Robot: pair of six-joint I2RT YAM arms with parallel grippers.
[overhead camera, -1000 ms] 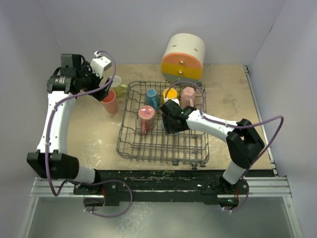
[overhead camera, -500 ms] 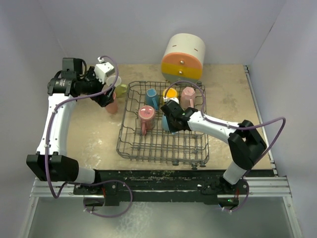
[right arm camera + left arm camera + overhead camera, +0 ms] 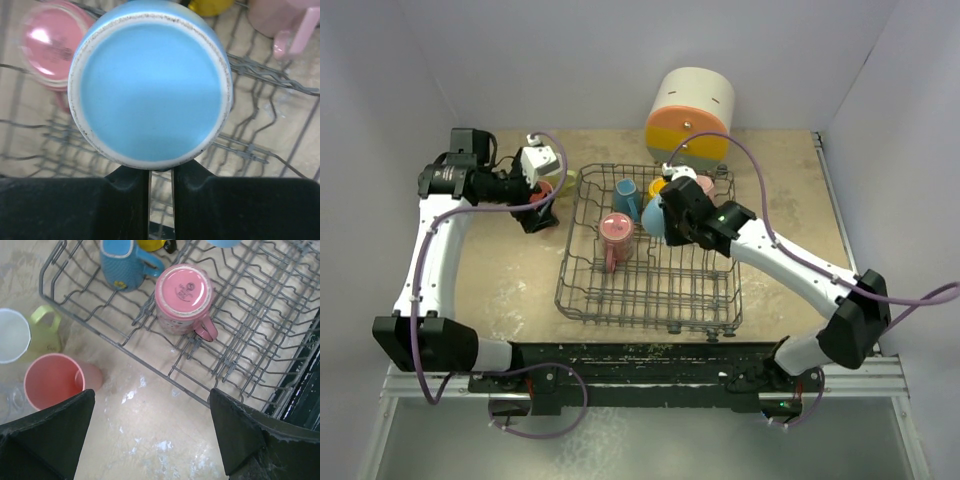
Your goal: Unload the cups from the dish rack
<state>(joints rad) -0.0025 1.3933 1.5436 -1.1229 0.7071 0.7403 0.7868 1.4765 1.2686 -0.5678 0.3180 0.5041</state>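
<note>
**Top external view.** The right gripper [image 3: 665, 215] holds a light blue cup [image 3: 653, 222] above the far middle of the dish rack [image 3: 567, 268]. The left gripper [image 3: 538, 205] hangs over the table [image 3: 780, 190] just left of the rack. The step in hand appears to be carrying this cup out. It should rise well above the rack's raised side before travelling sideways. It should also pass wide of the pink mug [image 3: 616, 232] standing inverted in the rack, and go down upright on bare table.

**Left wrist view.** The fingers [image 3: 47, 437] are spread wide with nothing between them. Below them on the table stand a salmon cup [image 3: 52, 380] and a lime cup [image 3: 35, 332], just beside each other and outside the rack's wire wall. A darker blue mug [image 3: 122, 265] sits inside the rack.

**Right wrist view.** The light blue cup's base fills the frame. The two fingers [image 3: 127, 187] are pressed nearly together beneath it.

**Not determined.**
- The cup's own body hides the contact point, so the fingers are probably pinching its wall or handle.
- A faint clear shape at the left edge of the left wrist view is cut off.
- The top view does not show the left gripper's height above the cups.
</note>
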